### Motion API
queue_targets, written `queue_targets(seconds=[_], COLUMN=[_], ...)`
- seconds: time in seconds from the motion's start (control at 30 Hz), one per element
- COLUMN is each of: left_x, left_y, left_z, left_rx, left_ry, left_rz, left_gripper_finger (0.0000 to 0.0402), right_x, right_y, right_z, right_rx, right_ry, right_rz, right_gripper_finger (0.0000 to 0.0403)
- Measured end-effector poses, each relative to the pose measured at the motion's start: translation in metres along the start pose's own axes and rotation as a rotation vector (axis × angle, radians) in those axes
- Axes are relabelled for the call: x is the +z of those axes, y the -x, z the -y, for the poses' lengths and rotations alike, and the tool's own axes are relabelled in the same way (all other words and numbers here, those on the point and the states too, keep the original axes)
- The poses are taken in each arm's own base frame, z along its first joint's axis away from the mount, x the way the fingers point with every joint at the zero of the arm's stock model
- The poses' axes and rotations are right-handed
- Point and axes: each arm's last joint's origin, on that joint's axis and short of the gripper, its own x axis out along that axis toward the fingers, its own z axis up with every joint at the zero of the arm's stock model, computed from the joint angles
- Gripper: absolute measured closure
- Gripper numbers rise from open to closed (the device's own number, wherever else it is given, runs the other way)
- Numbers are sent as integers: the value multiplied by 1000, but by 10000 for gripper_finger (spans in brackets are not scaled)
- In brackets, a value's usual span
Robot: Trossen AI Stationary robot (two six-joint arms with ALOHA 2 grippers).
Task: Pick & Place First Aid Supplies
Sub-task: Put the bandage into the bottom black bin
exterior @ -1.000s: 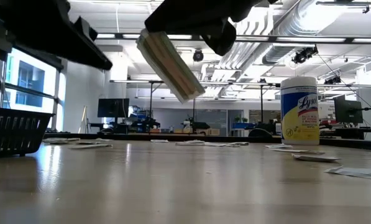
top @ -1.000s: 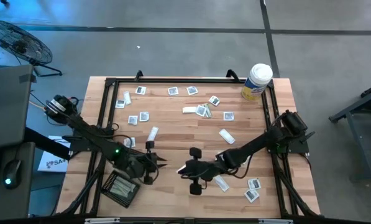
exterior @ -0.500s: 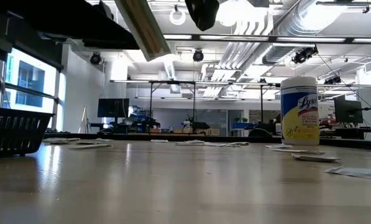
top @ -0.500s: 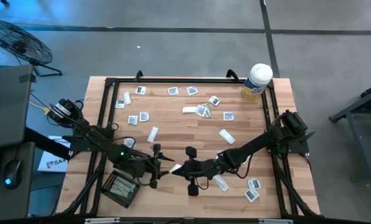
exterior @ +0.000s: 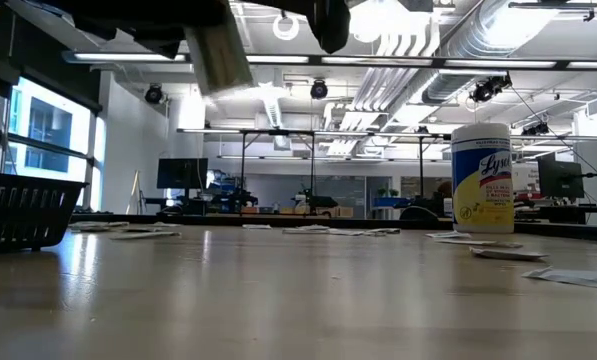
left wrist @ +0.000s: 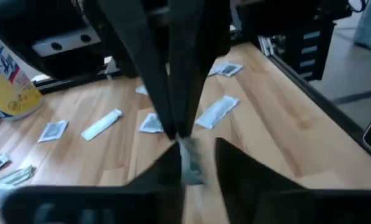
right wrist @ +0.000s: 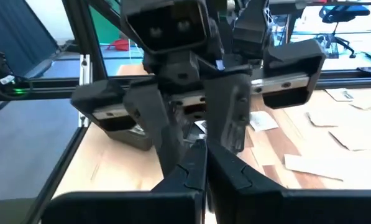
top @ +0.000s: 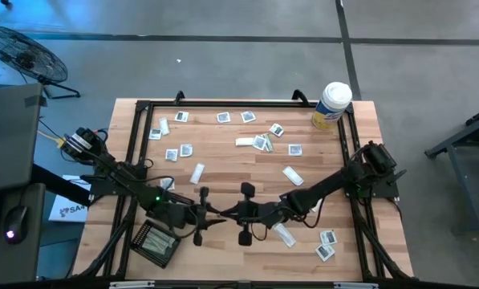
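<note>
Both grippers meet nose to nose mid-table: right gripper pinched on a strip packet, left gripper narrowed around its free end, so I'd hand over leftward toward the mesh tray.

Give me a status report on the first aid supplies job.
Done: several strip packets already lie in the black mesh tray. In hand: the right gripper is shut on one packet mid-table, tip to tip with the left gripper, apparently a handover. Left: many other packets lie scattered across the table.
</note>
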Motion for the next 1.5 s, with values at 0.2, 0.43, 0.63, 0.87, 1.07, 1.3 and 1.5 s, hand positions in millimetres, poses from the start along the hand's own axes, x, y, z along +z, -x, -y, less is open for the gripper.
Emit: queue_targets(seconds=[0.2, 0.43, 0.63, 0.87, 1.07, 1.3, 1.5], left_x=[6, 41, 62, 46, 20, -9, -20], left_y=[9, 36, 72, 113, 115, 98, 93], left_z=[-5, -14, 1, 32, 56, 78, 85], left_rx=[6, -21, -223, -440, -463, -525, -542], left_ry=[57, 93, 160, 102, -1, -113, -123], left_rz=[-88, -307, -673, -1002, -1102, -1233, -1293], left_gripper_finger=[388, 399, 400, 401, 401, 401, 398], right_x=[1, 8, 7, 5, 6, 7, 7], right_y=[1, 6, 8, 5, 2, -1, -1], right_z=[0, -5, -6, 0, 8, 16, 16], right_rx=[-71, -59, -63, -94, -118, -137, -136], right_ry=[65, 125, 145, 148, 142, 137, 138], right_rz=[20, 65, 42, 15, 17, 16, 14], right_gripper_finger=[380, 301, 248, 229, 238, 247, 245])
